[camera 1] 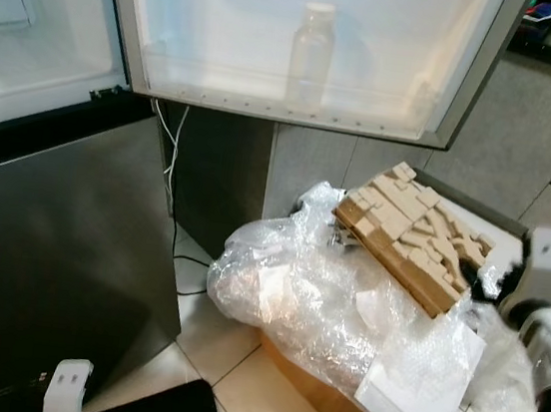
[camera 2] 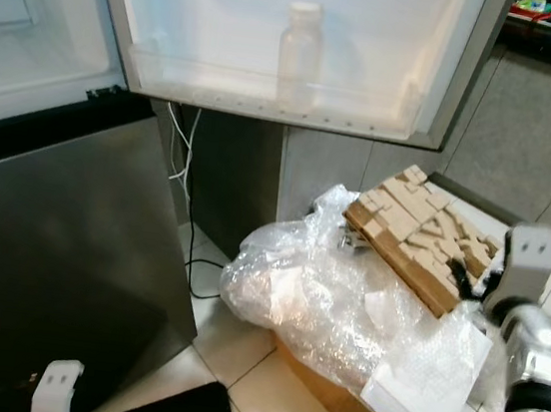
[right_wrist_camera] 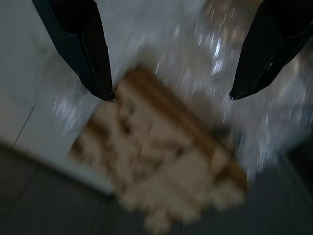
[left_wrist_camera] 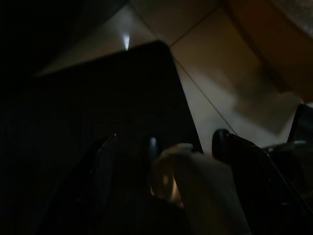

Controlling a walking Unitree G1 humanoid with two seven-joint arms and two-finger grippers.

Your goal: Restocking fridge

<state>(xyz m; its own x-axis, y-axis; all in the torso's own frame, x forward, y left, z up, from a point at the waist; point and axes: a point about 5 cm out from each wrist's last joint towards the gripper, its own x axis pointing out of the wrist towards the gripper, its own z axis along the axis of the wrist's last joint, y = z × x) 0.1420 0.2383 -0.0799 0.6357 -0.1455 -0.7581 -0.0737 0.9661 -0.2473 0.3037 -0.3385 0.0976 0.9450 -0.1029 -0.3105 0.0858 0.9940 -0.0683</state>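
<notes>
While our head looks down past the open fridge door (camera 1: 305,44), we see the one stocked item: a clear plastic bottle (camera 1: 311,55) standing upright in the door shelf at twelve o'clock, behind the frosted rail. At about four o'clock, a heap of bubble wrap (camera 1: 325,293) lies over a cardboard box (camera 1: 332,404) on the tiled floor (camera 1: 208,344), and a slab of tan cardboard pieces (camera 1: 408,232) lies tilted on top of the wrap.

Our right gripper (right_wrist_camera: 171,95) hangs above that slab with its two black fingers (right_wrist_camera: 80,44) spread wide and nothing between them; the wrist picture is blurred. Our left gripper (left_wrist_camera: 166,171) hangs low at seven o'clock over a dark mat (left_wrist_camera: 98,122), and a pale, soft-looking thing (left_wrist_camera: 195,186) sits between its fingers; the view is too dark for us to say what it is or whether the fingers press on it.

We judge the slab to be light and fairly stiff, yet its loose-looking top pieces may shift or fall away, and the wrap beneath is springy and slippery. We think the firmest hold is across the solid brown edge of the slab, not on the jagged top.
</notes>
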